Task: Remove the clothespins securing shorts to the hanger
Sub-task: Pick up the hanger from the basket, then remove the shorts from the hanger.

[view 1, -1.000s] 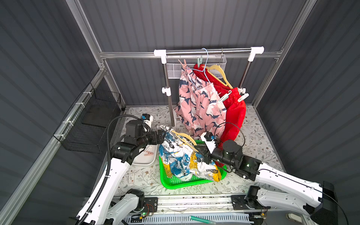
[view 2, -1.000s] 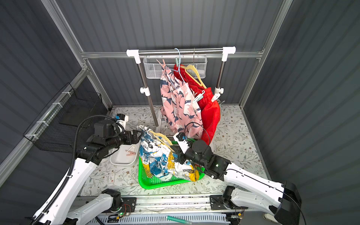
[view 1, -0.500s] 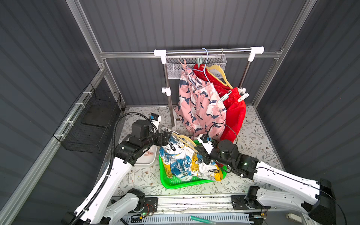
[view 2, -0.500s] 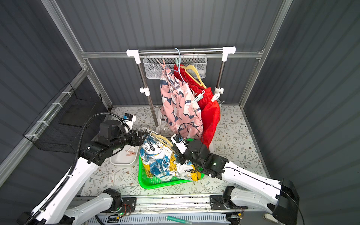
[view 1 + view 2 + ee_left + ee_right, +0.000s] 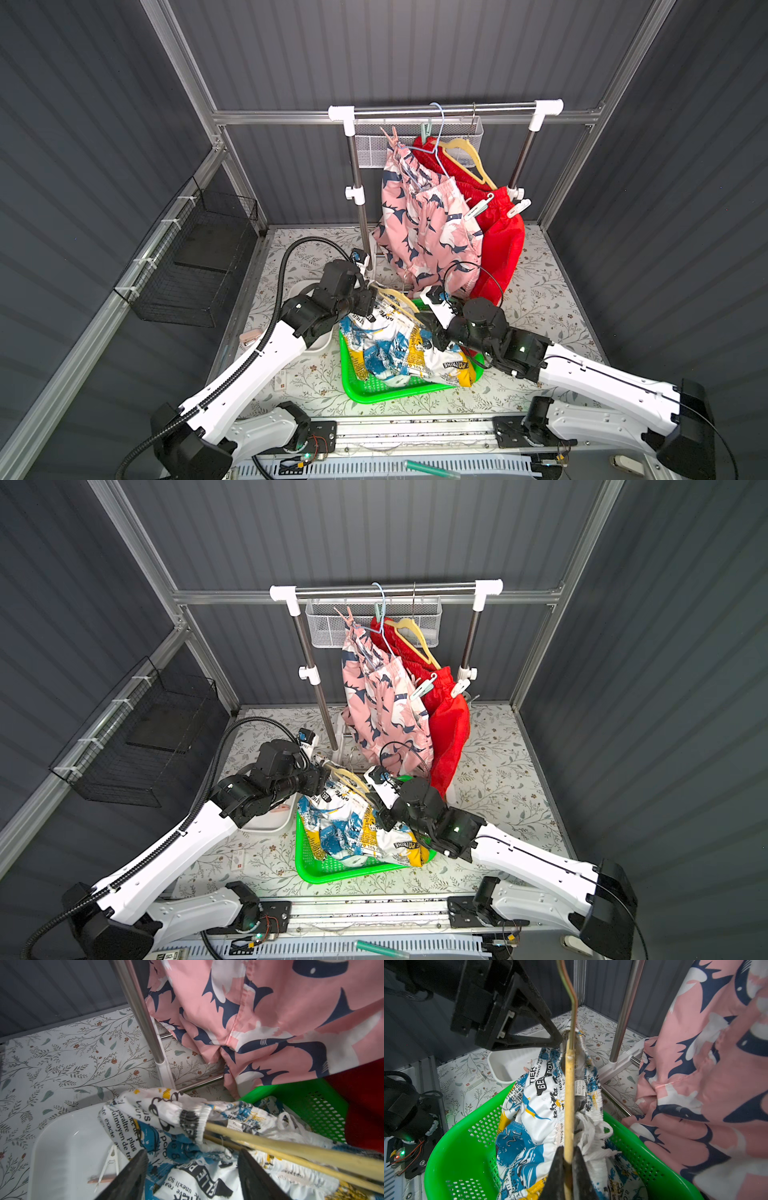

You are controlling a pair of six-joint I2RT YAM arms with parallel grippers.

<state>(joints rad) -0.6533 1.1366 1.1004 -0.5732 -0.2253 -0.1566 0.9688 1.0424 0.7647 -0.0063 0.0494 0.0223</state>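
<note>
The white shorts with yellow-blue print [image 5: 399,349] hang from a yellow hanger [image 5: 569,1095] over the green basket [image 5: 374,392]. My right gripper [image 5: 568,1159] is shut on the hanger's bar. My left gripper [image 5: 192,1169] is open, its jaws on either side of the printed waistband below the hanger [image 5: 291,1153]. Two loose clothespins [image 5: 108,1169] lie in the white tray [image 5: 62,1147]. On the rail, the pink shorts [image 5: 424,228] and red shorts [image 5: 498,241] hang pinned by clothespins [image 5: 478,208], [image 5: 517,208].
The rack's steel pole [image 5: 143,1014] stands just behind the tray and basket. A black wire basket [image 5: 199,257] hangs on the left wall, and a white mesh basket [image 5: 374,143] hangs under the rail. The pink shorts [image 5: 695,1084] hang close beside my right gripper.
My left arm has moved right, up to the printed shorts, and its jaws have narrowed around the waistband. My right gripper has kept its hold on the hanger and shifted slightly.
</note>
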